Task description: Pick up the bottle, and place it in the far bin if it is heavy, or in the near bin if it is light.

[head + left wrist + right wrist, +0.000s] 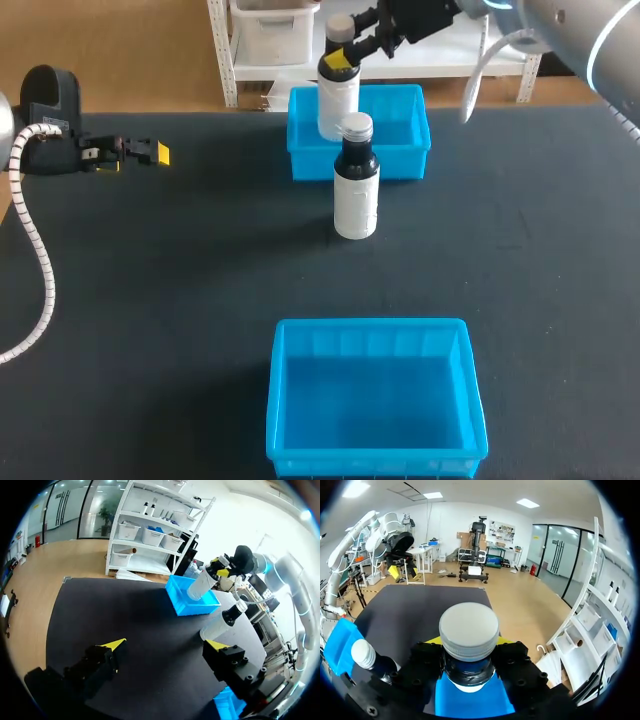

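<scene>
Blue plastic far bin: open rectangular tub at the back of the black table.
Held white plastic bottle with dark neck and grey cap: upright, hanging over the far bin's left part.
Right gripper: above the far bin, its 2 yellow-tipped fingers pinching the held bottle's neck from both sides.
Standing white bottle with dark shoulder and grey cap: upright on the table, just in front of the far bin.
Left gripper: well to the left of the far bin, low over the table, fingers spread apart.
Blue plastic near bin: well in front of the far bin, nearer than the standing bottle.
</scene>
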